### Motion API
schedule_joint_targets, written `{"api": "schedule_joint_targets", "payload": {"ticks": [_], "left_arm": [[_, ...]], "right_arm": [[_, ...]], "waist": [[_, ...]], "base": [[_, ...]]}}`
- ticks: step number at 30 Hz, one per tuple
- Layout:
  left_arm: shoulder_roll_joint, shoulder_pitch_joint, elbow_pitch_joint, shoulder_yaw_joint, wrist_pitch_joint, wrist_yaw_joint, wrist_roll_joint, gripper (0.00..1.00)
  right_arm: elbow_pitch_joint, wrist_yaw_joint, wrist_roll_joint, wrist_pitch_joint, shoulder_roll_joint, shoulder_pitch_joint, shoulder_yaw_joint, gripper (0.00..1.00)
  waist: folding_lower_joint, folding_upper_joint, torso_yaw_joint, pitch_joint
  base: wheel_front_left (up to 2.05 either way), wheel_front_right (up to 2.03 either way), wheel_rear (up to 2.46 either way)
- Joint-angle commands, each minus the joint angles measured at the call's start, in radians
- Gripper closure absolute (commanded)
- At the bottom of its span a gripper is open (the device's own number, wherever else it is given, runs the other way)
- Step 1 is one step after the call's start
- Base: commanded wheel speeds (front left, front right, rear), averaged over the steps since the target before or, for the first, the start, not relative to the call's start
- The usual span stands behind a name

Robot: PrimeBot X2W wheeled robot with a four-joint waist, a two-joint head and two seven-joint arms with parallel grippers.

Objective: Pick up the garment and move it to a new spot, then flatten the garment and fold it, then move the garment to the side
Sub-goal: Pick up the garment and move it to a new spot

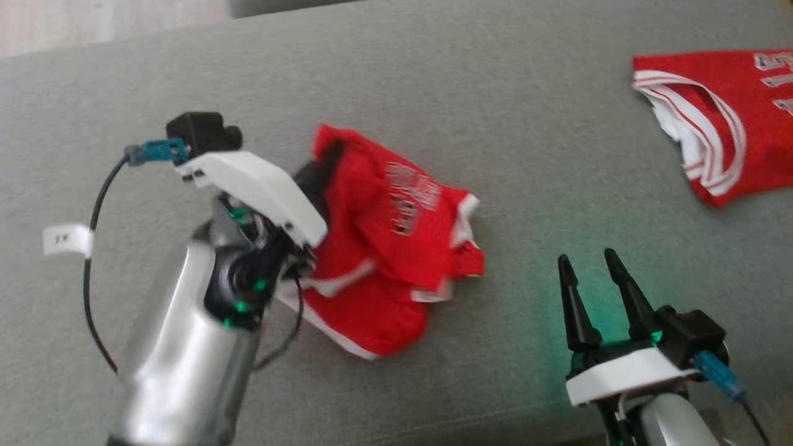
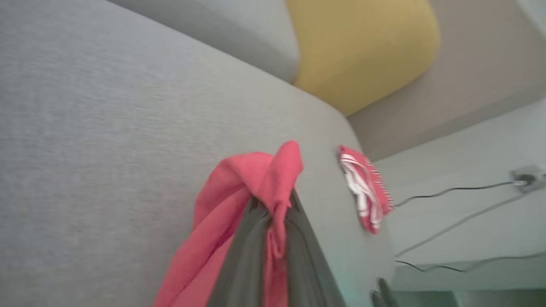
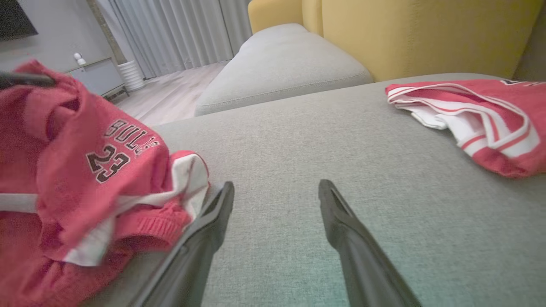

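The supporting surface is a grey fabric sofa cushion. It is flat, has a fine woven texture, and a seam runs along its near edge. Two items lie on it. A crumpled red garment with white trim and a printed number 23 sits left of centre, its lower folds resting on the fabric. A second red garment with white stripes lies well apart at the right, near the cushion's edge.

Head camera looks down on the grey seat; both wrist cameras skim it closely; all three share the red garment.
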Motion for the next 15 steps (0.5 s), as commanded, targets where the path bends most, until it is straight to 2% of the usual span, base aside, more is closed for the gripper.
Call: {"api": "schedule_joint_targets", "payload": {"ticks": [1,4,5,6,7,8,12,15], "left_arm": [[0.020,-0.111,0.061,0.038,-0.047,-0.008,0.045,1.00],[0.039,-0.193,0.247,0.046,-0.156,-0.027,0.115,1.00],[0.044,-0.217,0.302,0.048,-0.196,-0.033,0.136,0.94],[0.050,-0.239,0.349,0.049,-0.241,-0.042,0.157,0.63],[0.052,-0.255,0.395,0.050,-0.278,-0.046,0.173,0.28],[0.055,-0.270,0.433,0.048,-0.312,-0.052,0.188,0.00],[0.062,-0.291,0.529,0.027,-0.441,-0.069,0.248,0.00],[0.064,-0.265,0.534,0.002,-0.548,-0.071,0.297,0.00]], "right_arm": [[-0.019,0.007,0.010,-0.013,-0.005,-0.040,0.033,0.00],[-0.008,0.007,0.018,-0.014,-0.005,-0.053,0.040,0.00],[-0.005,0.007,0.020,-0.014,-0.005,-0.056,0.042,0.00],[-0.005,0.007,0.023,-0.014,-0.005,-0.058,0.043,0.00],[-0.005,0.007,0.025,-0.014,-0.005,-0.059,0.043,0.00],[-0.006,0.007,0.026,-0.014,-0.005,-0.058,0.042,0.00],[-0.005,0.007,0.023,-0.015,-0.005,-0.042,0.031,0.00],[-0.009,0.007,0.012,-0.015,-0.005,-0.030,0.017,0.00]], "waist": [[0.0000,0.0000,-0.037,0.023],[0.0000,0.0000,-0.061,0.031],[0.0000,0.0000,-0.067,0.033],[0.0000,0.0000,-0.071,0.034],[0.0000,0.0000,-0.074,0.034],[0.0000,0.0000,-0.076,0.033],[0.0000,0.0000,-0.067,0.015],[0.0000,0.0000,-0.049,-0.010]], "base": [[0.00,0.00,0.00],[0.00,0.00,0.00],[0.00,0.00,0.00],[0.00,0.00,0.00],[0.00,0.00,0.00],[0.00,0.00,0.00],[0.00,0.00,0.00],[0.00,0.00,0.00]]}}
